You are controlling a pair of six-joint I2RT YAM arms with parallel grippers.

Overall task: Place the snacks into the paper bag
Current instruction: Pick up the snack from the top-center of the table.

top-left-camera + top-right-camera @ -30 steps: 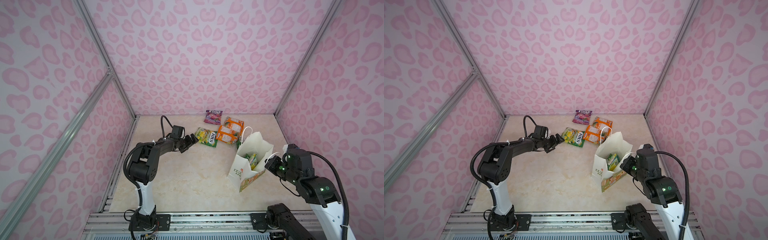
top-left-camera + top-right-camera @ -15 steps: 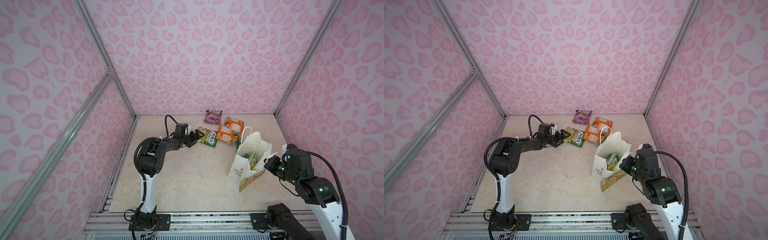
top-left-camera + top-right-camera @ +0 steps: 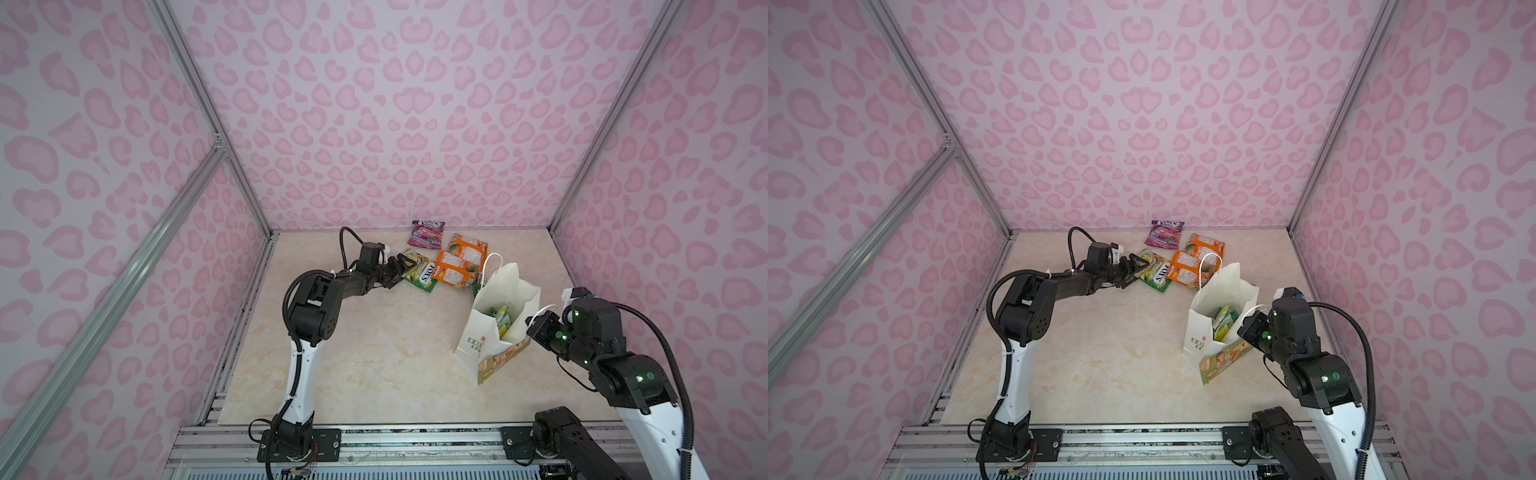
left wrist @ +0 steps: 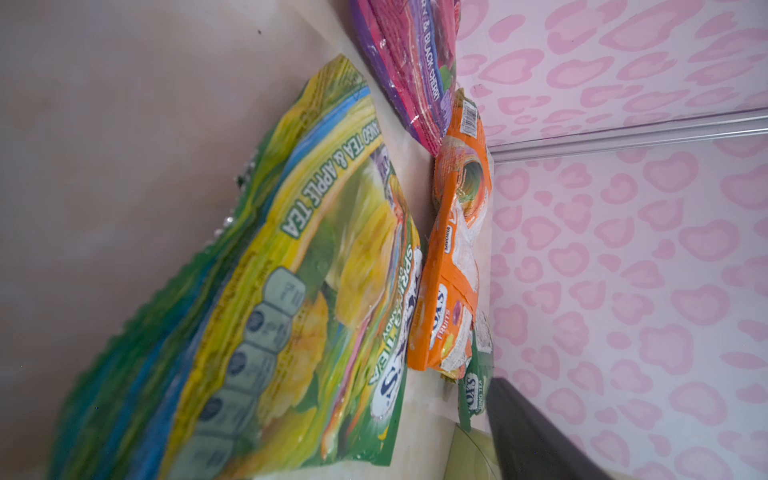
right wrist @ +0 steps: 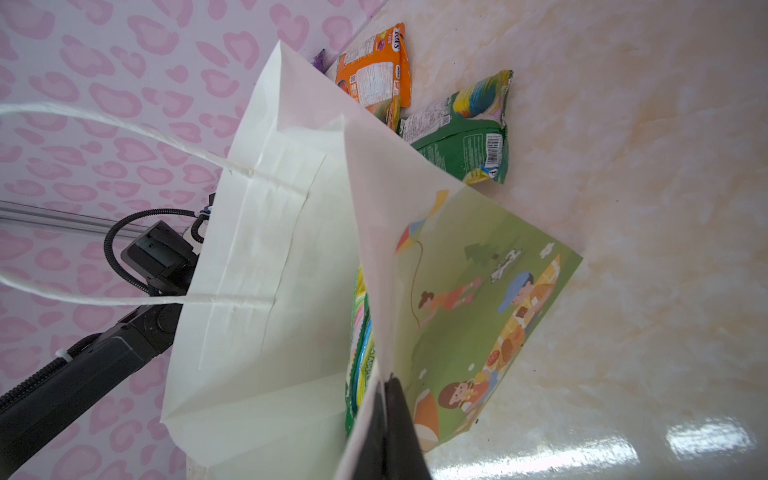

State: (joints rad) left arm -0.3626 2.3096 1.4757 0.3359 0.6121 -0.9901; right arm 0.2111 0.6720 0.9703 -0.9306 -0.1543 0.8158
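Note:
The white paper bag (image 3: 484,332) stands tilted at the right, and my right gripper (image 3: 533,325) is shut on its near rim. The right wrist view shows the fingers (image 5: 392,432) pinching the bag wall (image 5: 266,257). One yellow-green snack (image 3: 500,319) lies inside the bag. On the floor at the back lie a yellow-green FOX'S packet (image 3: 422,276), two orange packets (image 3: 459,266), a purple one (image 3: 428,235) and a dark green one (image 5: 465,137) behind the bag. My left gripper (image 3: 401,268) is open, with its jaws either side of the FOX'S packet's (image 4: 291,299) left edge.
Pink patterned walls close in the marble floor (image 3: 374,353) on three sides. The purple packet lies close to the back wall. The left arm (image 3: 328,291) stretches low across the floor's left half. A metal rail (image 3: 374,440) runs along the front edge.
My left gripper has slid right along the floor from beside the FOX'S packet to its edge. The right gripper and the bag have stayed put.

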